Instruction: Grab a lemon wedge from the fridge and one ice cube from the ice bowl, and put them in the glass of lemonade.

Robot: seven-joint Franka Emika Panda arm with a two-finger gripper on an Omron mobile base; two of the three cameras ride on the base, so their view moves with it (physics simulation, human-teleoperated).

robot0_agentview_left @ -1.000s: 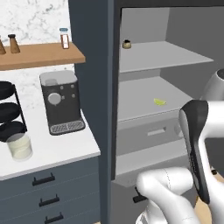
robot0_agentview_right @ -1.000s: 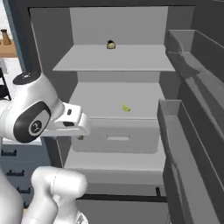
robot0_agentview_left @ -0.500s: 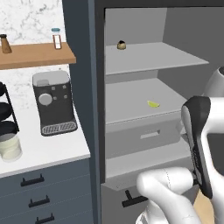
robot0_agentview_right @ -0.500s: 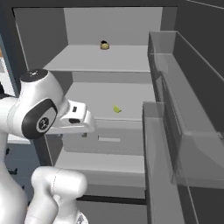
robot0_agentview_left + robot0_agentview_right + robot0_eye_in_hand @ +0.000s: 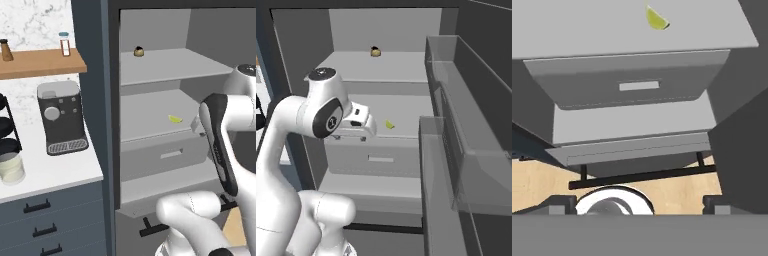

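Further right along the open fridge [image 5: 381, 30] than a moment before, the base had rolled sideways. The tool [image 5: 362, 123] hung with fingers spread wide and empty, just short of the middle shelf [image 5: 150, 117] where the lemon wedge [image 5: 389, 124] lay. Fetching the wedge seemed the step in hand; next came a reach forward and down over it.

no readable text, labels or signs

Fridge [image 5: 90, 60] matt dark grey; shelves [image 5: 406, 107] smooth pale plastic; door bins [image 5: 466, 130] clear, glossy.
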